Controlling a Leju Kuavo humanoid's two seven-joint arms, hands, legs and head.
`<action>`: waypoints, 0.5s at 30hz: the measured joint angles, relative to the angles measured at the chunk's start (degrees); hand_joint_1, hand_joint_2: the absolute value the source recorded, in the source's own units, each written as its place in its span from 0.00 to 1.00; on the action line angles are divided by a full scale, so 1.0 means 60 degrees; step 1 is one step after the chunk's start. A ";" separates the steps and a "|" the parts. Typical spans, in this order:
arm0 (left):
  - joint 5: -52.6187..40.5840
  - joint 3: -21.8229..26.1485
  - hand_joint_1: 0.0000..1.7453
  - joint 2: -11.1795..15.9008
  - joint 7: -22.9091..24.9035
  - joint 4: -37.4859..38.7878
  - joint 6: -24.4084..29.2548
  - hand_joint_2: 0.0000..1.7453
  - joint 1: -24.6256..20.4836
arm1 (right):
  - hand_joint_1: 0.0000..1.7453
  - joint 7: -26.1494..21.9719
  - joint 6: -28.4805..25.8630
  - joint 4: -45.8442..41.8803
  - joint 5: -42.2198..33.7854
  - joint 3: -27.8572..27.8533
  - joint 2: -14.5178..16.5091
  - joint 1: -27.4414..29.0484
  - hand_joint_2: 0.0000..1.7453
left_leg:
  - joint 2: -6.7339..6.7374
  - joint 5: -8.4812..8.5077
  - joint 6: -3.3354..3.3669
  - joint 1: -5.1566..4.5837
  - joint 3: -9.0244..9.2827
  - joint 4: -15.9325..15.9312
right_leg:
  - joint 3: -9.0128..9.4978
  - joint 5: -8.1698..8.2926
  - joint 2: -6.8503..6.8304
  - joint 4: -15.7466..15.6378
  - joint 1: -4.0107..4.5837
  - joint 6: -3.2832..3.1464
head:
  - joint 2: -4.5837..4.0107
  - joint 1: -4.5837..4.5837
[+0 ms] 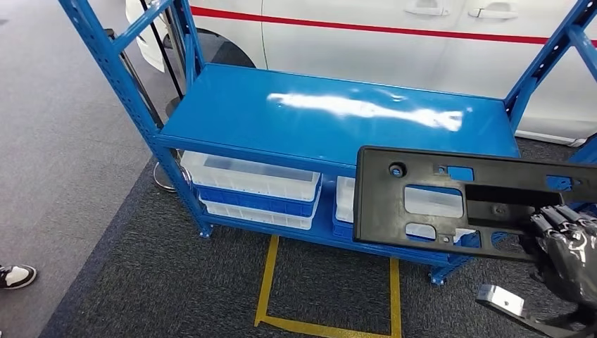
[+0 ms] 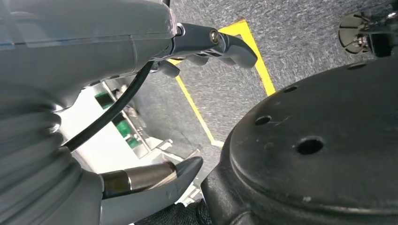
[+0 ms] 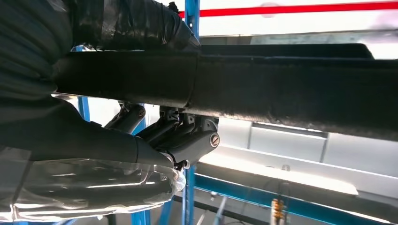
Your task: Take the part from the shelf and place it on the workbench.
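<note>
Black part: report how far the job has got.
Done: the black part is off the blue shelf, whose top is bare. In hand: the right hand grips it in front of the shelf; the left hand holds nothing. Left: placing it on the workbench.

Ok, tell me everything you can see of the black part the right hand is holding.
The black part is a flat, long rectangular panel, matte and plastic-looking, with several cut-out windows and a small round hole near its left end. It is held roughly level, in front of the blue shelf's top board, off any surface. The right hand grips its right end; the right wrist view shows its edge crossing the hand.
</note>
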 joint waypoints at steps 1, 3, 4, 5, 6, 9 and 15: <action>0.0000 0.0004 0.00 -0.0023 -0.0029 0.0000 0.0000 1.00 0.0018 | 1.00 -0.0007 -0.0015 -0.0128 -0.0009 -0.0130 -0.0080 0.0224 1.00 | 0.0029 0.0142 0.0076 0.0021 -0.0113 -0.0041 | -0.0097 -0.0375 0.0034 0.0249 -0.0004 0.0029 | 0.0000 0.0002; -0.0001 0.0014 0.00 -0.0061 -0.0101 0.0000 -0.0003 1.00 0.0052 | 1.00 -0.0018 -0.0014 -0.0347 -0.0032 -0.0396 -0.0196 0.0594 1.00 | 0.0079 0.0386 0.0177 0.0013 -0.0406 -0.0032 | -0.0346 -0.1419 0.0081 0.1303 -0.0018 0.0071 | 0.0000 0.0006; -0.0001 0.0021 0.00 -0.0072 -0.0145 0.0000 -0.0005 1.00 0.0070 | 1.00 -0.0020 0.0009 -0.0437 -0.0040 -0.0529 -0.0224 0.0741 1.00 | 0.0096 0.0503 0.0187 0.0005 -0.0576 0.0000 | -0.0439 -0.1744 0.0090 0.1917 -0.0020 0.0100 | 0.0000 0.0005; -0.0001 0.0030 0.00 -0.0084 -0.0189 0.0000 -0.0010 1.00 0.0081 | 1.00 -0.0027 0.0047 -0.0501 -0.0046 -0.0644 -0.0240 0.0854 1.00 | 0.0105 0.0616 0.0180 0.0000 -0.0762 0.0046 | -0.0450 -0.1826 0.0094 0.2396 -0.0023 0.0126 | -0.0001 0.0005; -0.0001 0.0039 0.00 -0.0091 -0.0237 0.0000 -0.0017 1.00 0.0088 | 1.00 -0.0038 0.0109 -0.0548 -0.0049 -0.0754 -0.0247 0.0926 1.00 | 0.0109 0.0719 0.0162 0.0001 -0.0959 0.0107 | -0.0333 -0.1664 0.0094 0.2599 -0.0031 0.0146 | -0.0001 0.0005; -0.0001 0.0076 0.00 -0.0109 -0.0352 0.0000 -0.0039 1.00 0.0096 | 1.00 -0.0075 0.0304 -0.0615 -0.0066 -0.1044 -0.0259 0.0964 1.00 | 0.0110 0.0948 0.0062 0.0000 -0.1485 0.0357 | 0.0930 -0.1105 0.0100 0.1332 -0.0069 0.0161 | -0.0001 0.0006; -0.0001 0.0180 0.00 -0.0111 -0.0468 0.0016 -0.0045 1.00 0.0176 | 1.00 -0.0096 0.0476 -0.0648 -0.0107 -0.1326 -0.0330 0.0876 1.00 | 0.0059 0.1157 -0.0281 -0.0034 -0.1810 0.0535 | 0.1655 -0.1265 0.0077 -0.0215 -0.0020 -0.0245 | -0.0001 -0.0013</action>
